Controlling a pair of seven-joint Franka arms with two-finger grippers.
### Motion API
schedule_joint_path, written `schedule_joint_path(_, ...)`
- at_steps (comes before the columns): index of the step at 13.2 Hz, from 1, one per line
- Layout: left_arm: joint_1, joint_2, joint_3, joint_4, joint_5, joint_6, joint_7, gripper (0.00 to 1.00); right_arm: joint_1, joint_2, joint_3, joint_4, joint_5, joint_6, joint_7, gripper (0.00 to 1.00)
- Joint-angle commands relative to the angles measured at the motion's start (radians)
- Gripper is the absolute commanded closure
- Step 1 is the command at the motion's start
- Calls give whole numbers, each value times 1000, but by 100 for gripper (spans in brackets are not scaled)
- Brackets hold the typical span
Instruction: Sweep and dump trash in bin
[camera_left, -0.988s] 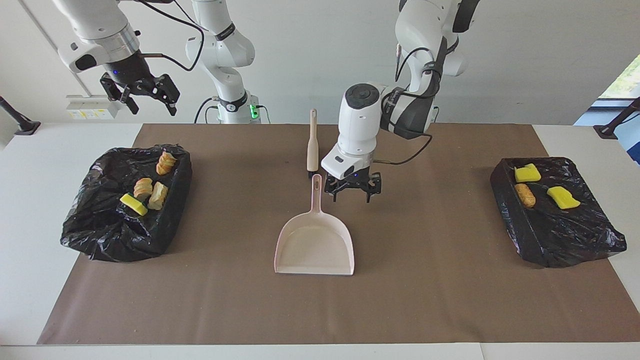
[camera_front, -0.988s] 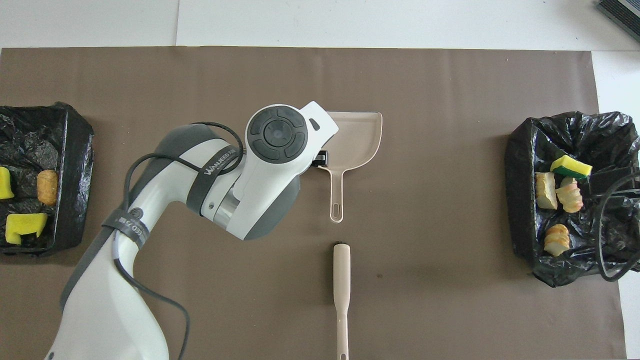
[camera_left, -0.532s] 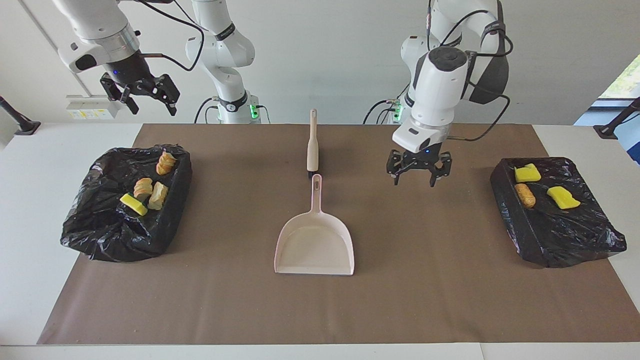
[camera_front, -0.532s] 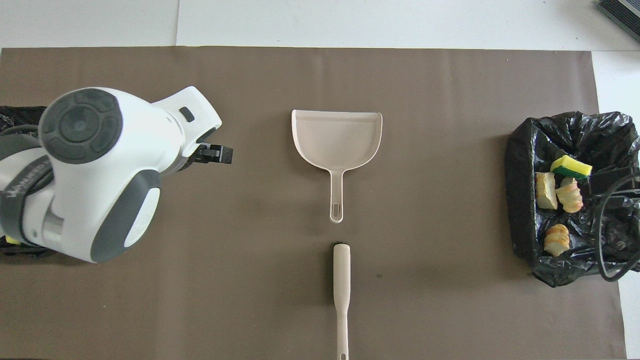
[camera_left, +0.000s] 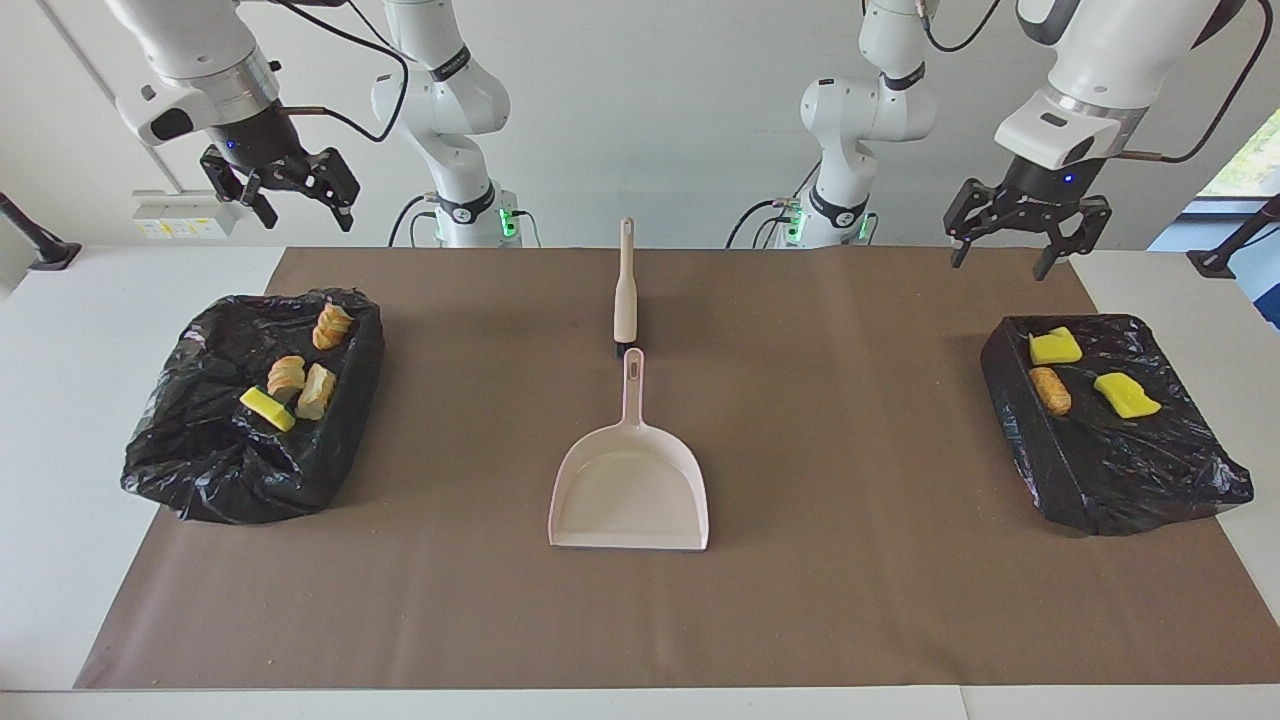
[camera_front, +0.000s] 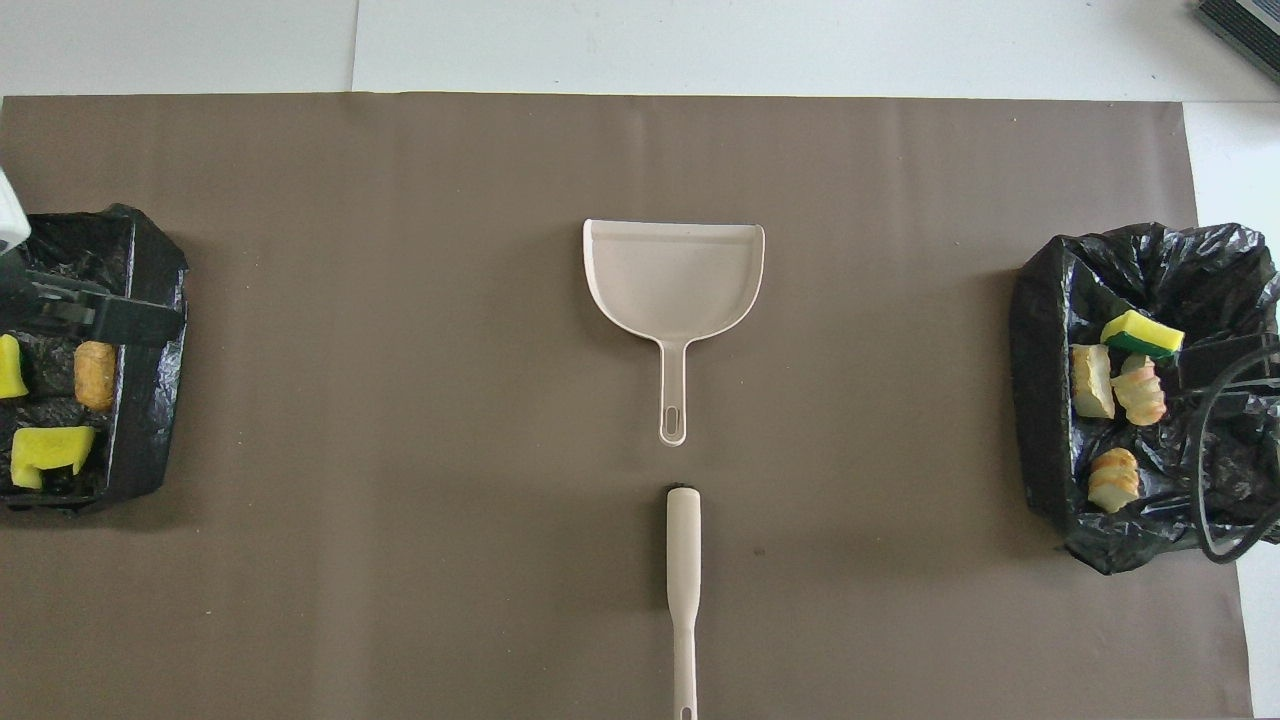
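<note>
Trash (camera_left: 268, 408) is all inside two bins now. None of it is on the brown mat (camera_left: 860, 600). The mat covers most of the white surface (camera_left: 60, 560). A white wall (camera_left: 650, 100) stands at the robots' end of the room.

One black bin (camera_left: 160, 470) sits at the right arm's end of the surface. It has a black bag in it. Three brown striped lumps and one yellow-green sponge lie inside. The other black bin (camera_left: 1100, 490) sits at the left arm's end. Two yellow sponges and one brown lump lie inside.

A pink dustpan (camera_left: 628, 490) lies flat in the middle of the mat. Its handle points at the robots. A beige brush (camera_left: 625, 290) lies just beside the tip of that handle, nearer to the robots.

The left end effector (camera_left: 1000, 262) hangs high over the bin at the left arm's end. Its fingers are apart and hold nothing. A second ago it was lower, but still well above the mat, near the dustpan's handle. It has gone up and away since then.

The right end effector (camera_left: 305, 215) waits high over the right arm's end. Its fingers are apart and hold nothing. It has not moved. The dustpan, the brush and the trash have not moved either.
</note>
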Motion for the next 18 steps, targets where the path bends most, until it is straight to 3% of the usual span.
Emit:
schedule_joint_path(1,45,65,-8,131,-31,-93,23,0,-6,-23,2,-24,-1,7,-26,0)
schedule_joint_path(3,48,98,-8,194,-45,-150,23,0,-6,-23,2,-26,-1,7,-26,0)
schedule_joint_path(5,56,86,-6,192,-79,-160,14,0,-6,-24,2,-26,-1,7,-26,0)
schedule_joint_path(18,45,-25,-14,42,-18,-178,-132,0,-6,-24,2,-24,-1,7,-26,0)
